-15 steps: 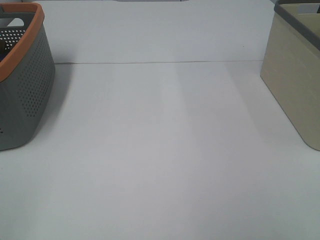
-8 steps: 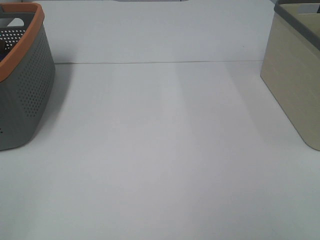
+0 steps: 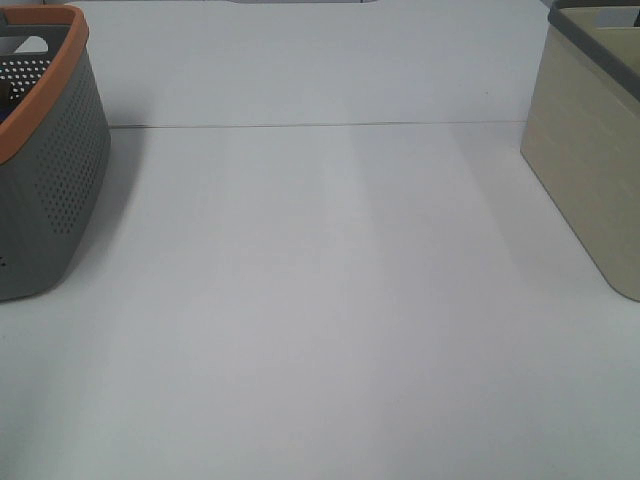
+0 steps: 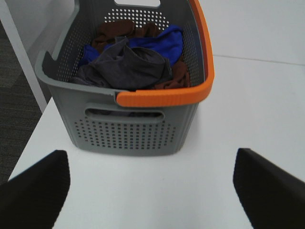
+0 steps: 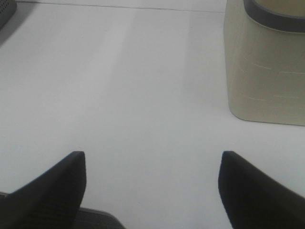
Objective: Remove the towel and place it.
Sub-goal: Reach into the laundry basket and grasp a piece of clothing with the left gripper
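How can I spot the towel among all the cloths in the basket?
Look on the left side of the white table for the grey basket with the orange rim. A heap of cloths fills it, and the towel lies crumpled on top. It is dark grey, while the blue cloth and brown cloth beside it are colourful.

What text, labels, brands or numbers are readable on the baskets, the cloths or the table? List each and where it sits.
None: no readable text, label, brand or number shows in any view, whether on the grey basket, the beige basket, the towel or the table.
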Motion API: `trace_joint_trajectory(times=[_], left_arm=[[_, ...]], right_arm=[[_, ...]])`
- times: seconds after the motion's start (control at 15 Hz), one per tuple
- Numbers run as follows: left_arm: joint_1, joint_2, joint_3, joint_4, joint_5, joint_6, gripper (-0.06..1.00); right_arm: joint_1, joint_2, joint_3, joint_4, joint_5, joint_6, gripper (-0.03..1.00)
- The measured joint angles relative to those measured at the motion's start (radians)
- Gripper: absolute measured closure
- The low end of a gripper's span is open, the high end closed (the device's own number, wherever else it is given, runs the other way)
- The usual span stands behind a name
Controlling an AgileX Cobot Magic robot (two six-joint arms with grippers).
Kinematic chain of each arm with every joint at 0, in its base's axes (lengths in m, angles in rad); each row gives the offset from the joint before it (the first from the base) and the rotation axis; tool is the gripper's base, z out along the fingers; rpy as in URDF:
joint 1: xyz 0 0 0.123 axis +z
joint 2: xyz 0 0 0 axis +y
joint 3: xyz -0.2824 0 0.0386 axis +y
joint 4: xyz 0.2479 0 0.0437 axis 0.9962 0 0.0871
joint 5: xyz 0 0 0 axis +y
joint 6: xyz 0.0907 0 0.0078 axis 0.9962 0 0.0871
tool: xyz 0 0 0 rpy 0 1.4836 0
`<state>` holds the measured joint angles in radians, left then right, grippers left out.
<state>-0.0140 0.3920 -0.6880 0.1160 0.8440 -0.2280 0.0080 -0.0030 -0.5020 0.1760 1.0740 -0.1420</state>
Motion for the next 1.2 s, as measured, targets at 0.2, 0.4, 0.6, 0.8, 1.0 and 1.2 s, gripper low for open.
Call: trace_joint_trajectory(times=[0.2,0.4,0.6,0.8,1.0,1.2], left_arm=[[0.0,0.247,-0.088,0.036,-0.149,-0.103,0.09],[0.0,0.54,-0.218,0.045,-0.212,-0.194,0.1],[0.0,0.779,-0.347,0.078,-0.238,-0.269,0.1],[0.031,0.982,-0.504,0.1,-0.25,-0.395,0.1],[0.074,1.13,-0.591,0.104,-0.25,-0.539,0.12],[0.077,1.255,-0.647,0.105,-0.243,-0.595,0.13]], right_arm=[[0.0,0.0,0.0,-0.004,0.0,0.009,0.21],[0.0,0.0,0.0,-0.004,0.0,0.01,0.21],[0.0,0.0,0.0,-0.004,-0.001,0.016,0.21],[0.0,0.0,0.0,-0.004,-0.001,0.024,0.21],[0.0,0.0,0.0,-0.004,-0.001,0.024,0.21],[0.0,0.0,0.0,-0.004,-0.001,0.024,0.21]])
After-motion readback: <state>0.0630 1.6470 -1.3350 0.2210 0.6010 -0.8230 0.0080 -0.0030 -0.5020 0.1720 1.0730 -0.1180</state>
